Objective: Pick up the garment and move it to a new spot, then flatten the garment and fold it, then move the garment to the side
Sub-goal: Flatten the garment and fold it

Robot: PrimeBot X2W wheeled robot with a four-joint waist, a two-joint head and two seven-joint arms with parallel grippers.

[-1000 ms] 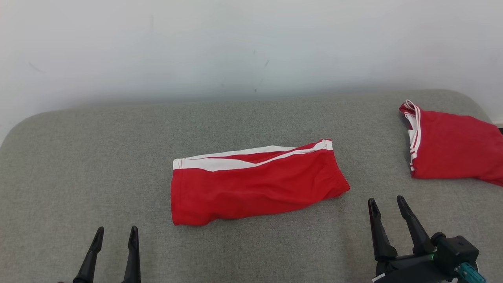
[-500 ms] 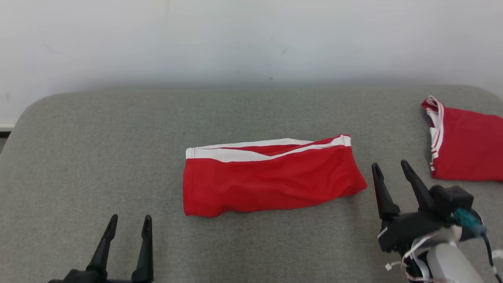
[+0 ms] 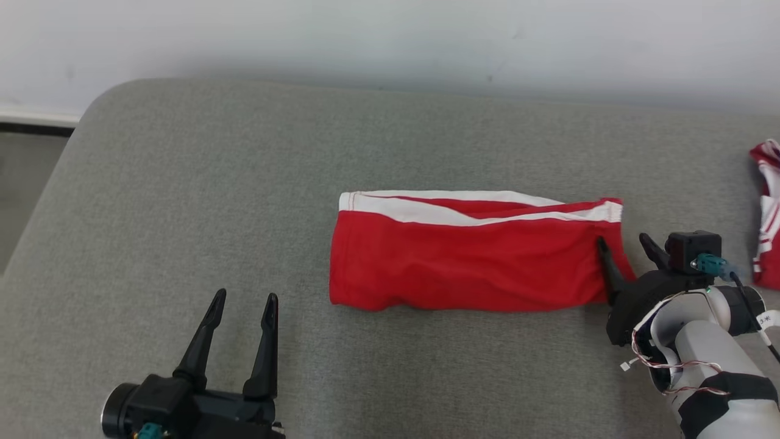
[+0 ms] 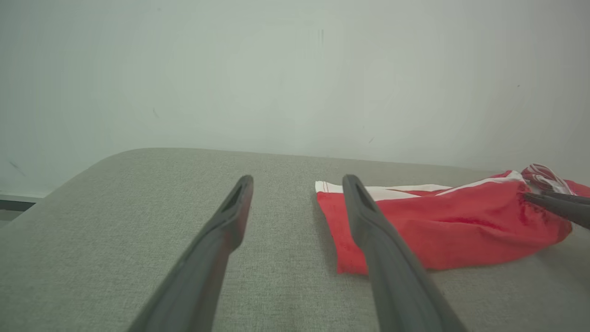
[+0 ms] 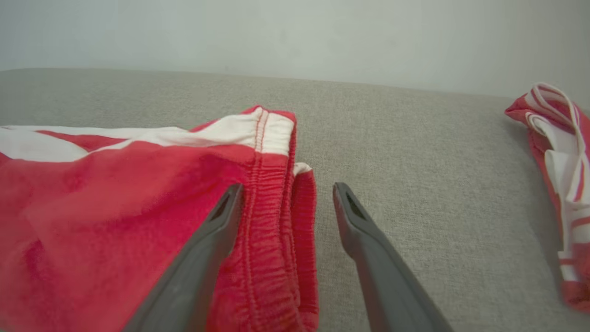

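The garment is a pair of red shorts with white stripes, folded into a long band on the grey cushion. My right gripper stands open at its right end. In the right wrist view the elastic waistband edge of the garment lies between the fingers of the right gripper, with the left fingertip over the red cloth. My left gripper is open and empty, above the cushion left of the garment's near left corner. The left wrist view shows that gripper just short of the garment.
A second red and white garment lies at the far right, also in the right wrist view. A pale wall rises behind the cushion. The cushion's rounded left edge drops to the floor. The right gripper's fingers show in the left wrist view.
The camera has shifted, so the whole picture slid right. My right gripper has advanced from below the garment's right corner onto its right end. Both grippers stay open.
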